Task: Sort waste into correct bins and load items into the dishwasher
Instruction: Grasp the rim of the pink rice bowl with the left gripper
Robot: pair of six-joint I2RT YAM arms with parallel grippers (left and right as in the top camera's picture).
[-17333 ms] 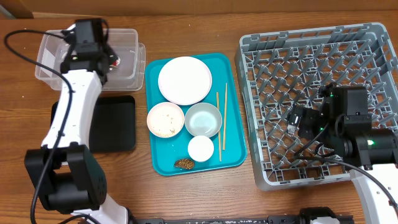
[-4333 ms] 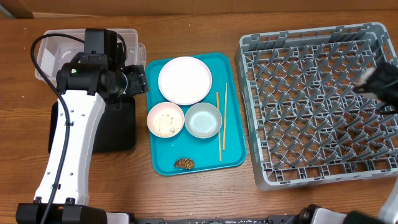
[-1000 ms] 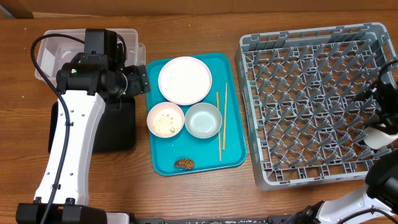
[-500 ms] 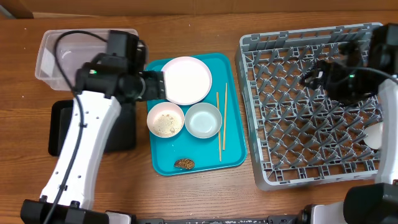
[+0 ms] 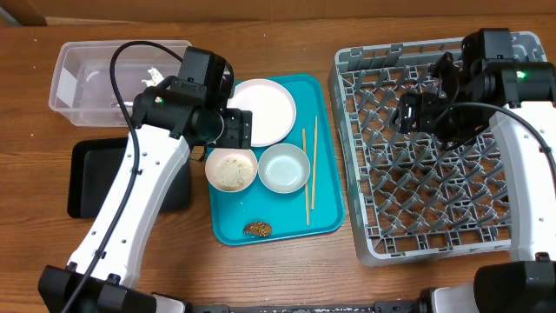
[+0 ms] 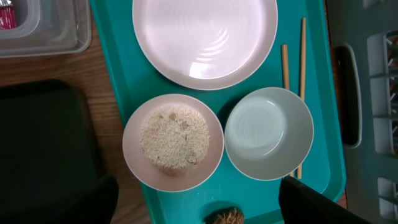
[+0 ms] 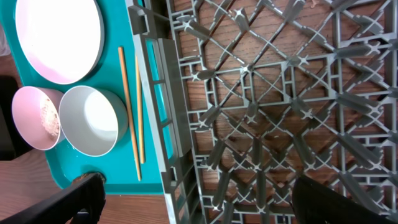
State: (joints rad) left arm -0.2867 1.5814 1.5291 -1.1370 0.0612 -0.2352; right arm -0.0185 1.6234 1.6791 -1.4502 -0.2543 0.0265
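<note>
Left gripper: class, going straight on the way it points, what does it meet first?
Probably the bowl of rice: the left gripper points down at it, fingers open. Depth is unclear, so possibly the teal tray beside it.

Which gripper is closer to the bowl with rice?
Left. The left gripper hangs over the teal tray, right beside the rice bowl; the right gripper is across the tray, over the dish rack.

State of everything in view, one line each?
White round plate: empty
Pinkish-white bowl: holds rice
Pale grey bowl: empty
Two thin wooden chopsticks: flat on teal tray
Small brown food lump: on tray
Clear rectangular plastic tub: holds red-and-white snack wrapper
Left gripper: open, empty
Right gripper: open, empty
</note>
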